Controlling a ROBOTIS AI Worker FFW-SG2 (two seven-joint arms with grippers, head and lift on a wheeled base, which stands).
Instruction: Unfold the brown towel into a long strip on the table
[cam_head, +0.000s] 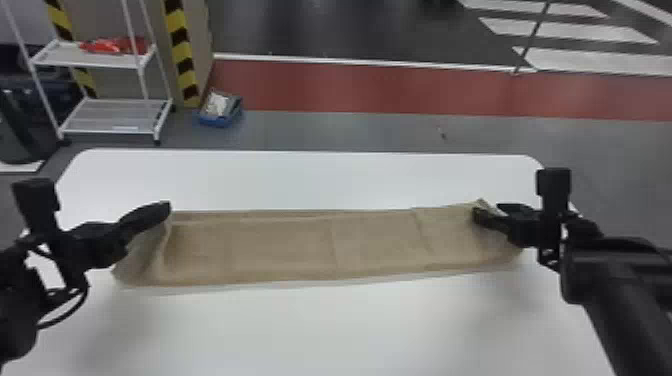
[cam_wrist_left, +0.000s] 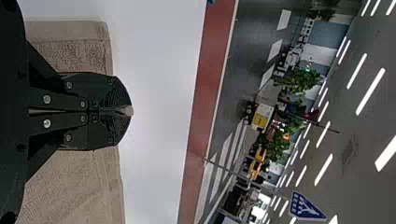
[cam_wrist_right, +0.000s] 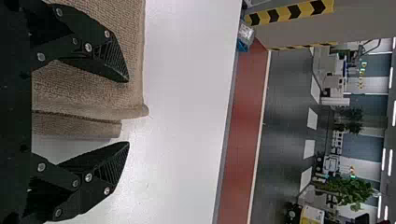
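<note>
One long strip is already formed by the brown towel (cam_head: 300, 245), laid from left to right across the white surface (cam_head: 350, 330). Its far left corner is pinched by the closed left claw (cam_wrist_left: 125, 110). Over its right end, the right claw (cam_wrist_right: 129, 112) is held open. The spreading seems almost finished; next, the left end should be gently lowered and released.

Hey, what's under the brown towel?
The white table is under the brown towel; its bare top shows along the towel's near and far long edges. The cloth covers the rest, so I can't tell whether anything else lies beneath.
</note>
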